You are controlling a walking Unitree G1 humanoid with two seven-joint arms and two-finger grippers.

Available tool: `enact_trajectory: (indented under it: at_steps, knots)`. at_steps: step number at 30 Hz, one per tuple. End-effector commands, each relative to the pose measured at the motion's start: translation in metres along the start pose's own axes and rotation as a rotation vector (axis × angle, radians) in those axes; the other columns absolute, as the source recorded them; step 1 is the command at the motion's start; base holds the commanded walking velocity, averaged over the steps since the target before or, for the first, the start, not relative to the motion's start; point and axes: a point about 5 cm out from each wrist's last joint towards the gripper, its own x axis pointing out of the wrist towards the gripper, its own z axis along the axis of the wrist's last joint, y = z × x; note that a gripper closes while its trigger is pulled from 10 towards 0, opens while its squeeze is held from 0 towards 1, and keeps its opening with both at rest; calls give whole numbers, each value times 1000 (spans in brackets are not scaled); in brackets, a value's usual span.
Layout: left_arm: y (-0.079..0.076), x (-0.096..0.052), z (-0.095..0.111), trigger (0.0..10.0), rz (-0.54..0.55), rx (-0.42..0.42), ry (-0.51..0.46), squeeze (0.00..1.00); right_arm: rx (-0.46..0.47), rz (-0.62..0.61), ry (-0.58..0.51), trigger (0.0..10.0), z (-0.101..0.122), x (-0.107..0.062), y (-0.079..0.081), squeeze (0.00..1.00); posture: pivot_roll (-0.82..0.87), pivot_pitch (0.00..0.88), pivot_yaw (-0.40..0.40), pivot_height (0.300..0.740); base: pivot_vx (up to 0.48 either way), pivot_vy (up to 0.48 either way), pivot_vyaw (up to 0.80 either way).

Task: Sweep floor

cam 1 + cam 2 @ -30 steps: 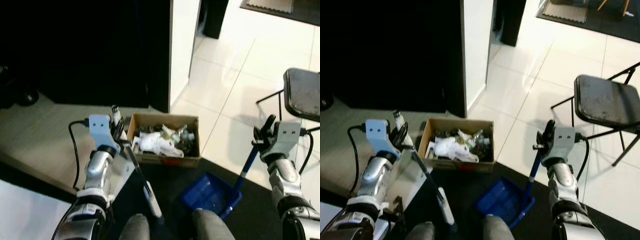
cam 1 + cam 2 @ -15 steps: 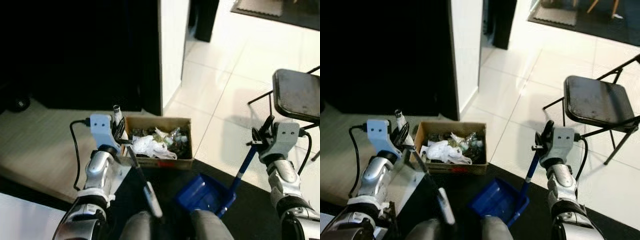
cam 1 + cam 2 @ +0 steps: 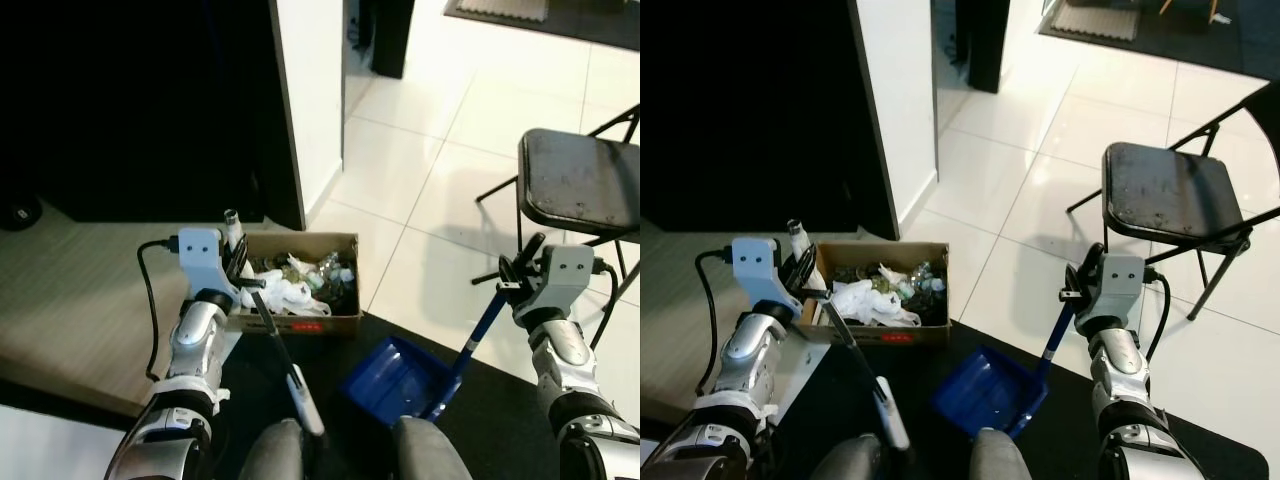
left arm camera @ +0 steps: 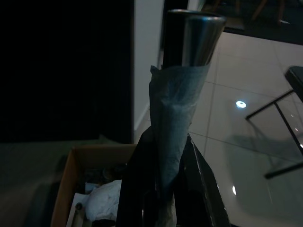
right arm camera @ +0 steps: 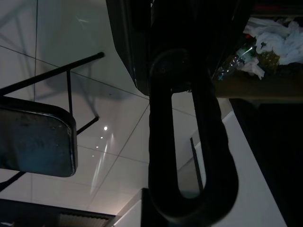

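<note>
My left gripper (image 3: 238,262) is shut on the broom handle (image 3: 272,335), a thin dark rod with a taped metal tip (image 4: 177,123) that slants down to a white part near my legs. In the left wrist view the black fingers (image 4: 203,189) hug the taped handle. My right gripper (image 3: 515,272) is shut on the blue handle (image 3: 478,330) of the blue dustpan (image 3: 395,380), which rests on the black mat (image 3: 500,430). The handle's black hanging loop (image 5: 189,142) sits between the right fingers.
A cardboard box (image 3: 300,325) full of crumpled paper and bottles stands on the mat's edge before my left arm. A black folding chair (image 3: 580,185) stands on the white tiles at the right. A white wall corner (image 3: 310,100) and dark space lie behind the box.
The whole picture has shifted: the box now sits further left and the chair shows more fully, so the camera moved. Both grippers keep their hold on the broom and the dustpan.
</note>
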Motion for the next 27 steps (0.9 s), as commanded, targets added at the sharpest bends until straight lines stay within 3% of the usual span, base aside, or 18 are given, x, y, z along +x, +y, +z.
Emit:
enact_trajectory:
  at_steps: [1, 22, 27]
  knots:
    - [3, 0, 2, 10000, 16, -9, -7, 0, -4, 0, 0, 10000, 2, 2, 0, 0, -20, 6, 13, 740, 0, 0, 0]
    - [7, 0, 0, 10000, 24, 5, 25, 0, 20, 21, 75, 10000, -7, 4, 11, 0, -12, 0, 17, 740, 0, 0, 0]
    - [6, 1, 1, 10000, 8, 4, 17, 0, 22, 21, 80, 10000, -9, 3, 13, 0, -12, 0, 20, 740, 0, 384, 0]
